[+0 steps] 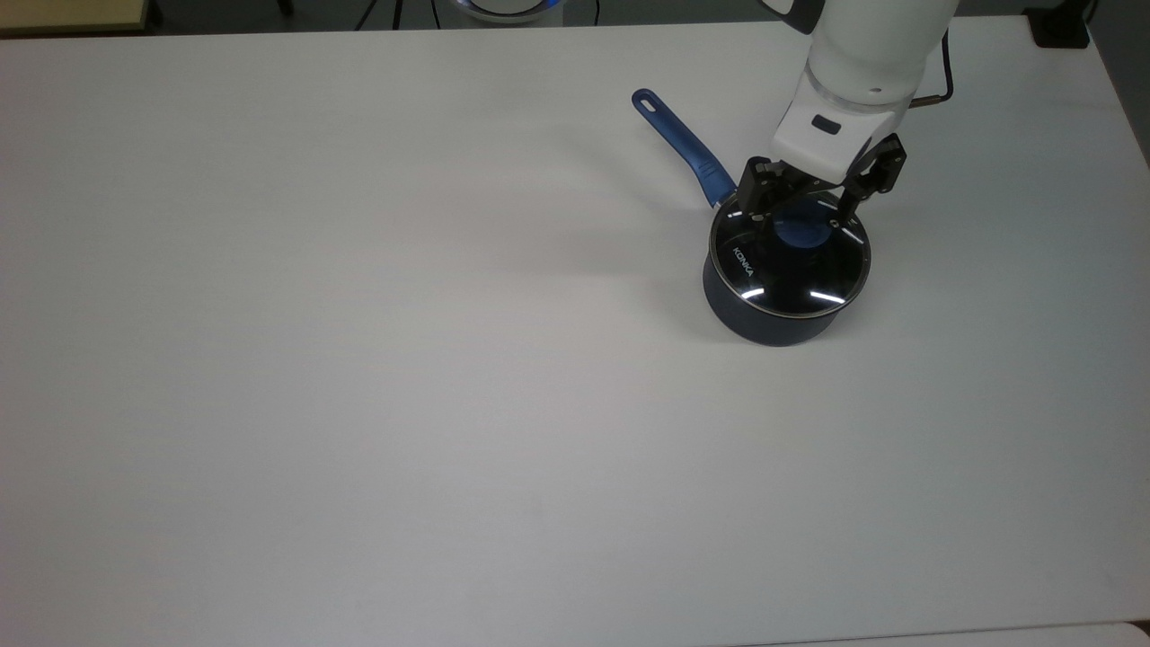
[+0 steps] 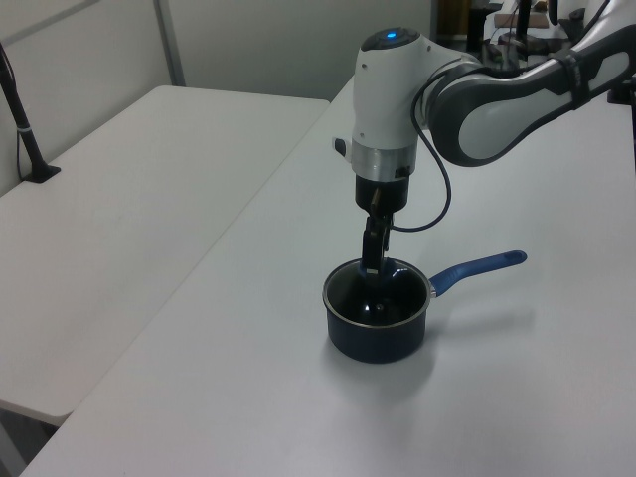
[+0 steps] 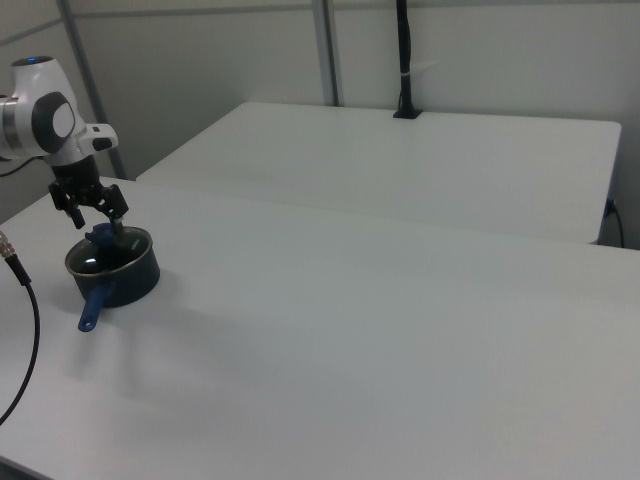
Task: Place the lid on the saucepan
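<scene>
Sitting flat on top of the small, deep, dark navy saucepan (image 1: 780, 310) is the round clear glass lid (image 1: 791, 265) with its thin steel rim. The rim of the lid lines up with the rim of the pot all the way round in the top view, so the lid looks like it is in its place. The blue knob (image 1: 802, 229) in the middle of the lid pokes up so it can be grabbed from above.

The robot's black claw (image 1: 802, 208) hangs right over that knob. Its two fingers are spread apart, one on each side of the knob, and they do not squeeze it. I think the claw has let go so the lid can rest by its own weight.

The pot's long straight blue handle (image 1: 681, 144) sticks out toward the top view's upper left, away from the claw, so it is not in the way. The glass is shiny and shows bright white glints. The white counter (image 1: 359, 359) is smooth and flat, which keeps the pot steady.
</scene>
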You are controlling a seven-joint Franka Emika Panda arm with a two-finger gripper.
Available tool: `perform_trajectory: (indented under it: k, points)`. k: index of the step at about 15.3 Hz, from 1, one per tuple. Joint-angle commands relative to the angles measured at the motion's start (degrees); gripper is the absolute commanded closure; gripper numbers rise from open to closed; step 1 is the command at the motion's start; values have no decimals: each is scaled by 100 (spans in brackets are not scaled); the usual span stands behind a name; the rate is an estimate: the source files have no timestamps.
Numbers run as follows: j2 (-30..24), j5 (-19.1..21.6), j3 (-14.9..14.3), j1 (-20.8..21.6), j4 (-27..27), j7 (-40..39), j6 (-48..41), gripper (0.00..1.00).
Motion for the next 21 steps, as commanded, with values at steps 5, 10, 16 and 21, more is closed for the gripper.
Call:
perform_trajectory:
  k: [5,10,16,21]
  points:
    - [-898,-160,-406,-625,-96,-13,-934,0]
    - [-1609,-275,-415,-1487,-490,-295,-1473,0]
    - [-2156,-275,-406,-2077,-966,-602,-1701,0]
    - [-2218,-275,-441,-2191,-931,-647,-1719,0]
